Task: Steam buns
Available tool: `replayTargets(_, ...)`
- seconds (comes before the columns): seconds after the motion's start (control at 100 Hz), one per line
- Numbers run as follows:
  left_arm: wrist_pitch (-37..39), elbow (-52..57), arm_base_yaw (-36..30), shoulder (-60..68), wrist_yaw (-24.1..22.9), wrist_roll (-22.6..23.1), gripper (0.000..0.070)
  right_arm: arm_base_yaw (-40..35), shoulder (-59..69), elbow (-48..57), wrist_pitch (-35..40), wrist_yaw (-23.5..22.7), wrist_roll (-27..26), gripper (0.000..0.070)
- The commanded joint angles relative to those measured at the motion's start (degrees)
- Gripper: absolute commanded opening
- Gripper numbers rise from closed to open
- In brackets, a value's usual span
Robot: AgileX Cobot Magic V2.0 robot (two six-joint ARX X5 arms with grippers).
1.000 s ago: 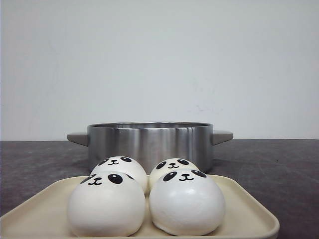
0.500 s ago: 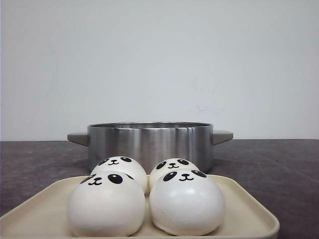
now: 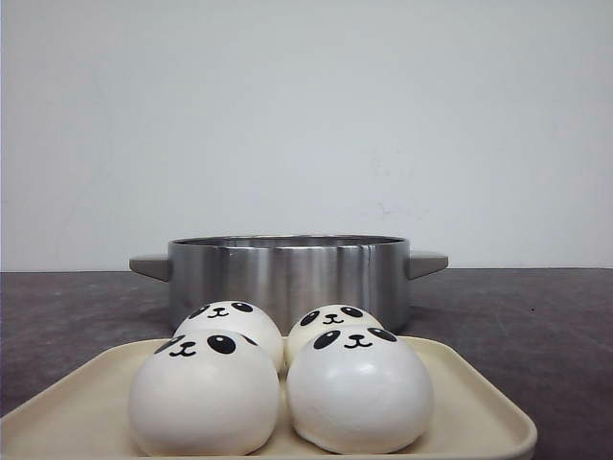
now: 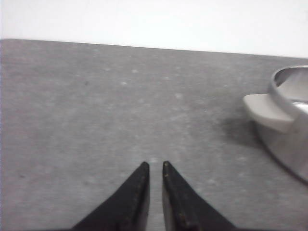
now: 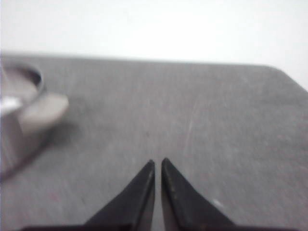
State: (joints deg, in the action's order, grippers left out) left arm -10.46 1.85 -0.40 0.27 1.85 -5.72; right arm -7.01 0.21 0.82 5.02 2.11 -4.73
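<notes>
Front view: four buns sit on a cream tray [image 3: 474, 407] at the near edge of the dark grey counter [image 3: 536, 316], roughly midway between its left and right edges. They stand two by two, faces up and toward the camera: near-left bun [image 3: 205, 395], near-right bun [image 3: 359, 391], far-left bun [image 3: 230, 324], far-right bun [image 3: 329, 322]. The two near ones touch side by side, and each far one is partly hidden behind the near one before it. Just behind the tray, further from the near edge, a steel pot [image 3: 287, 273] stands upright, lidless, with a grey handle on each side; whether tray and pot touch cannot be told. A pale wall rises behind the counter's far edge. No arm shows here. Left wrist view: the left tool [image 4: 155, 166] hangs over bare counter, its two black fingers drawn nearly together with a thin slit between the tips, nothing held. The pot's rim and left handle [image 4: 265, 111] lie off to one side, well apart from the tips. Right wrist view, somewhat blurred: the right tool [image 5: 158, 162] is likewise closed to a narrow slit over bare counter, empty. The pot's right handle [image 5: 45, 111] and part of its rim show, apart from the tips. The buns appear in neither wrist view.
</notes>
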Motion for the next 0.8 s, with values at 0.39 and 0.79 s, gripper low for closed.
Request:
replayTargets(0.39,-2.6,16.5,0.0,6.1,8.4,-16.0,0.0004,0.0,2.6,13.9,-6.4,-12.2,-25.3,0.0005)
replayTargets(0.79,-7.3,45.1,-2.2,31.1,14.3,-12.7,0.0559,0.0,25.7,51.9,14.8,-22.6,-13.3,0.0435)
